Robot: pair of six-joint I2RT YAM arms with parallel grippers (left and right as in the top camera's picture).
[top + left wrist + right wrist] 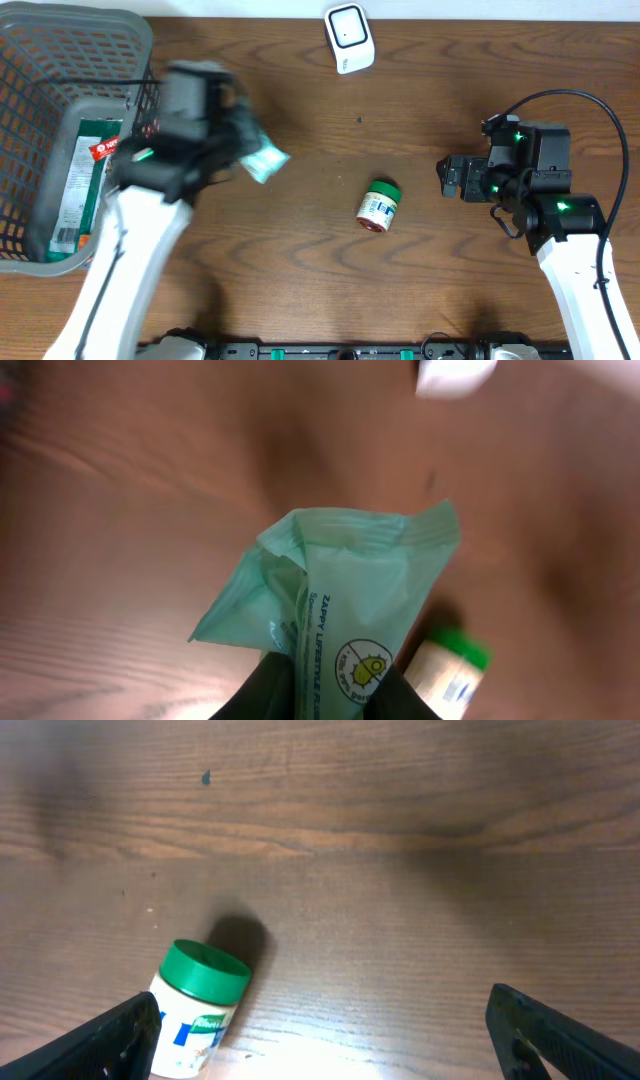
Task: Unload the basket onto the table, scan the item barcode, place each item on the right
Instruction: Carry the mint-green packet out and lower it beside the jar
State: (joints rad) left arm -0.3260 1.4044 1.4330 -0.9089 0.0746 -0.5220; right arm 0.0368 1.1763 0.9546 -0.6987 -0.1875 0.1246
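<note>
A pale green wipes packet [340,595] hangs above the table, and my left gripper [335,685] is shut on its lower end. From overhead the packet [263,160] sticks out to the right of the left gripper [240,135], just right of the basket. The white barcode scanner [349,37] stands at the far edge of the table; its blurred shape [455,375] shows at the top of the left wrist view. My right gripper [443,178] is open, well above the table, with nothing between its fingers [110,1040].
A green-lidded jar [379,205] lies on its side mid-table, left of the right gripper; it shows as the jar [198,1000] in the right wrist view. A grey wire basket [40,120] with packets inside sits at the far left.
</note>
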